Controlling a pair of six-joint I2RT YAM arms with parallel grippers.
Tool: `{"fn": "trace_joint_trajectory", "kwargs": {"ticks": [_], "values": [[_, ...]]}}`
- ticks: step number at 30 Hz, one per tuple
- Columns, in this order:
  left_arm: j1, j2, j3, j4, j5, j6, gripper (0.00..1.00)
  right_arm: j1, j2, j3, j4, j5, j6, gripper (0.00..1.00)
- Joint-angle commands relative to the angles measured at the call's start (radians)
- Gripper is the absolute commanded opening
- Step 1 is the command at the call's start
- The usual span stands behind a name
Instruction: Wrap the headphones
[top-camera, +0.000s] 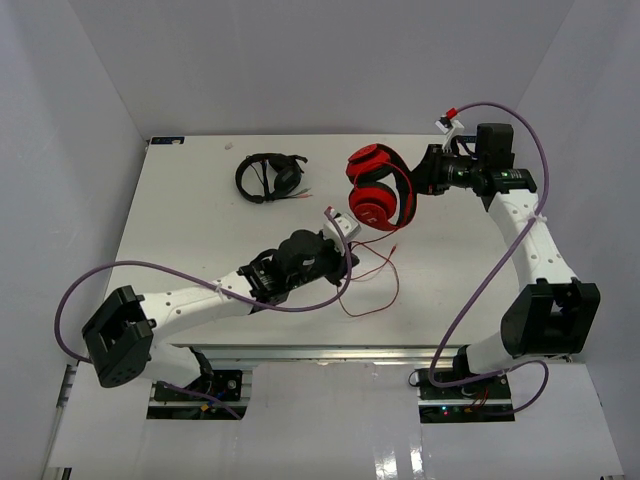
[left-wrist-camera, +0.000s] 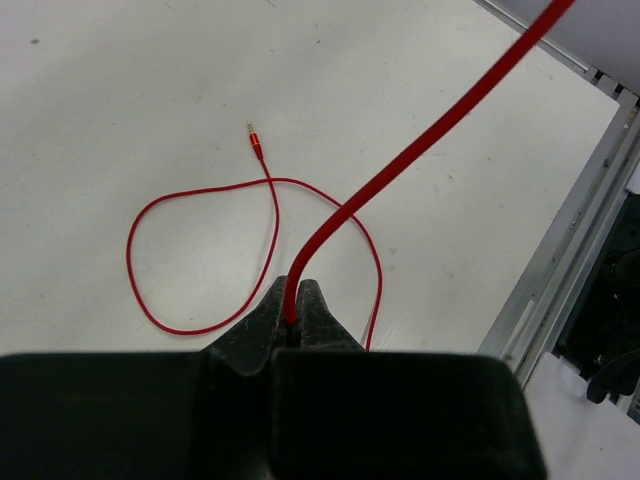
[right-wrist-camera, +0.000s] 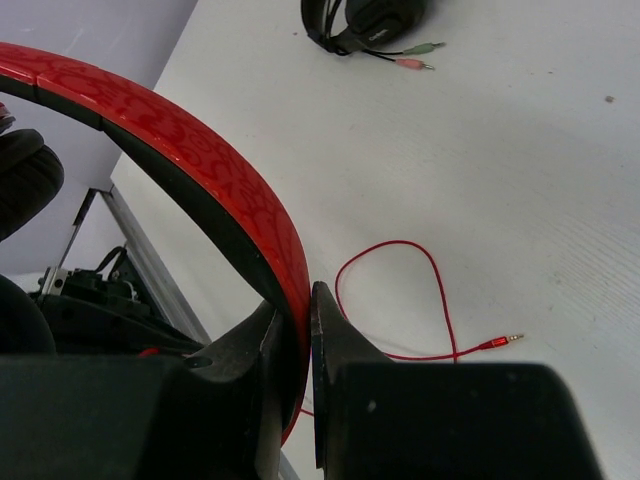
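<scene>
Though unclear overhead, cable (left-wrist-camera: 400, 165) in claw (left-wrist-camera: 296, 302)

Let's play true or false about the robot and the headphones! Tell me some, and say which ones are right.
1. The left gripper pinches the red cable. True.
2. The right gripper is open and empty. False: it is shut on the headband of the red headphones.
3. The cable's plug lies loose on the table. True.
4. A gripper holds the black headphones. False: they lie on the table, apart from both grippers.
</scene>
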Motion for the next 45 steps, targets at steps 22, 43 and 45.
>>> {"fn": "trace_joint_trajectory", "kwargs": {"ticks": [22, 43, 45], "values": [[0.246, -0.103, 0.001, -0.231, 0.153, 0.241, 0.00, 0.063, -0.169, -0.030, -0.054, -0.082, -0.263, 0.08], [0.309, -0.106, 0.097, -0.350, 0.280, 0.257, 0.00, 0.279, -0.323, -0.175, -0.201, 0.227, -0.750, 0.08], [0.312, -0.103, 0.112, -0.360, 0.288, 0.257, 0.00, 0.314, -0.331, -0.197, -0.194, 0.283, -0.762, 0.08]]}}
